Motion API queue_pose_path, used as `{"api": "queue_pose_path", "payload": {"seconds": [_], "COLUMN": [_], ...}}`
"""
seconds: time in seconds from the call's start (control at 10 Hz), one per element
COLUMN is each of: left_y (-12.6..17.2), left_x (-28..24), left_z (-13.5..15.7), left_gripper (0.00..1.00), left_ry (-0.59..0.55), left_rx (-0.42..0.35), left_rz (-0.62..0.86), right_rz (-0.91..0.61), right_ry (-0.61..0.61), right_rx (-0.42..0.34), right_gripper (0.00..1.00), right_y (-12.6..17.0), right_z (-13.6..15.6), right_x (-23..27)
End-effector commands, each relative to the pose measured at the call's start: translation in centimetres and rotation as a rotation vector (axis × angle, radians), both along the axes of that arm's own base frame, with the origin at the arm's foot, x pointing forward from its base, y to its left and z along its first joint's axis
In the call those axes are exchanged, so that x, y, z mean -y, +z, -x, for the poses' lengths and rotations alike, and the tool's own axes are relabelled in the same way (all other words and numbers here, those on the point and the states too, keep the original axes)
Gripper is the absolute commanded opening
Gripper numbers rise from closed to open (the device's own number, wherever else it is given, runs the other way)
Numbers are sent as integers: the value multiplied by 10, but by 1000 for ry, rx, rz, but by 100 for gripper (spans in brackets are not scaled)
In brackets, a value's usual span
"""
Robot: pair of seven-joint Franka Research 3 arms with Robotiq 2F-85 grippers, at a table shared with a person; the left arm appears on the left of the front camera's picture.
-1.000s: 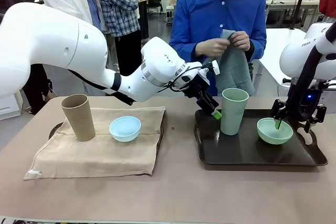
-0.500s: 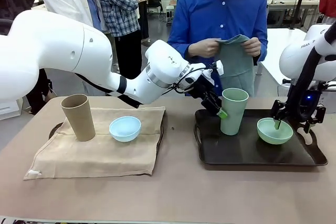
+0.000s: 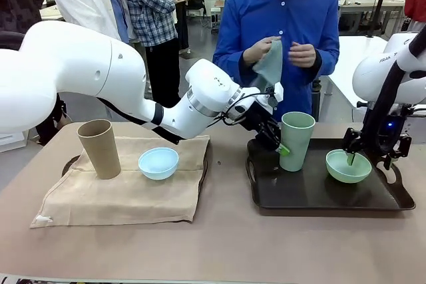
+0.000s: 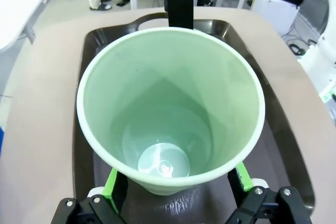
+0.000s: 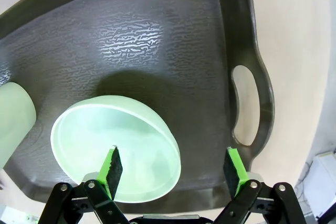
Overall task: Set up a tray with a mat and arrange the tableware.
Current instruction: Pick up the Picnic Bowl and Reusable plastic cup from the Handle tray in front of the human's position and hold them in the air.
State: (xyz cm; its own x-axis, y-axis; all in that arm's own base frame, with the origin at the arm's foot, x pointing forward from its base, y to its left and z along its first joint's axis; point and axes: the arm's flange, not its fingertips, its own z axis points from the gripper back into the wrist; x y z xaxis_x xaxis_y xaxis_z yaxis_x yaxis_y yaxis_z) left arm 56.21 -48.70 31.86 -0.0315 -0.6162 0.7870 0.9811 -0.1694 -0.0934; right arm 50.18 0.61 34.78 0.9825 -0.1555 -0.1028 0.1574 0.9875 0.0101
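A pale green cup [image 3: 297,140] stands on the left part of a dark tray [image 3: 313,194]. My left gripper [image 3: 282,145] is open and straddles the cup's lower wall; in the left wrist view the cup [image 4: 168,103] sits between the green pads [image 4: 111,180]. A pale green bowl [image 3: 348,166] rests on the same tray. My right gripper [image 3: 351,157] is open over its rim, one finger [image 5: 111,165] inside the bowl [image 5: 105,145] and the other outside. On the left, a tan cup [image 3: 99,148] and a light blue bowl [image 3: 158,162] stand on a beige mat [image 3: 126,194].
A person in a blue shirt stands at the far side holding a grey-green cloth [image 3: 270,64] in one hand above the table. The beige mat covers another dark tray, whose handle [image 3: 69,164] shows at the left. Bare table runs along the front edge.
My left gripper has moved right and down until its fingers straddle the pale green cup. The person has gathered the cloth up higher. The right gripper has stayed over the bowl.
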Motion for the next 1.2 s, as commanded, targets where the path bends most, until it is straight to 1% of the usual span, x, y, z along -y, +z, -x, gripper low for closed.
{"api": "queue_pose_path", "payload": {"seconds": [0.0, 0.4, 0.5, 0.6, 0.7, 0.8, 0.9, 1.0, 1.1], "left_y": [0, -7, -8, -9, -9, -10, -10, -11, -11], "left_x": [11, 26, 28, 29, 29, 28, 29, 29, 29], "left_z": [-3, -2, -1, -2, -2, -1, -1, -1, -2], "left_gripper": [100, 100, 100, 41, 41, 0, 39, 0, 0], "left_ry": [-28, -31, -25, -18, -19, -18, -18, -20, -17], "left_rx": [1, 18, 23, 28, 28, 27, 23, 24, 23], "left_rz": [42, 52, 50, 56, 57, 57, 56, 53, 51], "right_rz": [21, 21, 19, 16, 11, 10, 9, 8, 5], "right_ry": [4, 16, 28, 37, 40, 43, 46, 48, 50], "right_rx": [11, 8, 5, 6, 6, 2, 0, -2, -3], "right_gripper": [100, 100, 93, 41, 33, 35, 0, 0, 0], "right_y": [-2, -3, -4, -5, -4, -5, -5, -5, -5], "right_z": [-9, -13, -13, -12, -12, -12, -12, -13, -14], "right_x": [-3, -5, -6, -6, -5, -5, -4, -3, -2]}}
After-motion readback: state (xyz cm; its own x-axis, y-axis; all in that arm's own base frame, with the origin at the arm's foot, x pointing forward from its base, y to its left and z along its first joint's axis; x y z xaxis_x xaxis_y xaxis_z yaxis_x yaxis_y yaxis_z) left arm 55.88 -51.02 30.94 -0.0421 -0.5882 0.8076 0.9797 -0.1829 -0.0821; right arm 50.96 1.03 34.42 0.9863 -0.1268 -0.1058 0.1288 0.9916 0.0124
